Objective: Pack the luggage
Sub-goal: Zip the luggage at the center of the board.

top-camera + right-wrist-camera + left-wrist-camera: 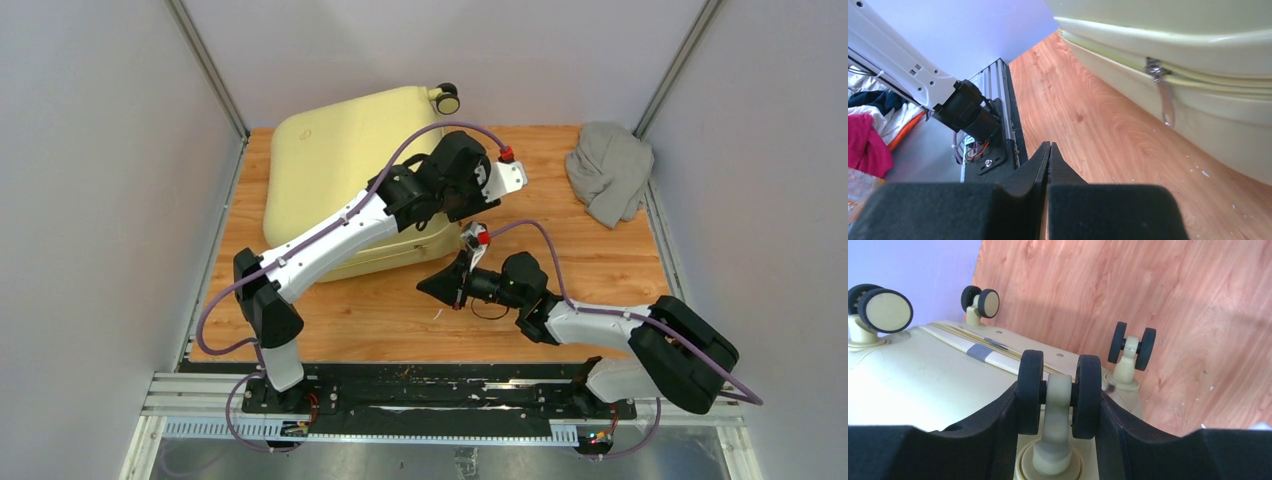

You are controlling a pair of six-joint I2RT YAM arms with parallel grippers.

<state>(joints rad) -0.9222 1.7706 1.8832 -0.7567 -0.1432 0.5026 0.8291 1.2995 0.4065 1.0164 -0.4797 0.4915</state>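
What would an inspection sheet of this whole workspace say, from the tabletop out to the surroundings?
Surface: wooden table, a few pale specks on it.
Job's things: luggage closed, lying at the far left; zip pull hanging at its seam.
Clutter: grey cloth crumpled at the far right corner.
Grippers: left gripper clamped on a caster wheel; right gripper shut, empty, beside the luggage's near side.
Cables: purple cable looped along each arm.
Surroundings: grey walls; metal rail at the near edge; heap of clothes off the table.
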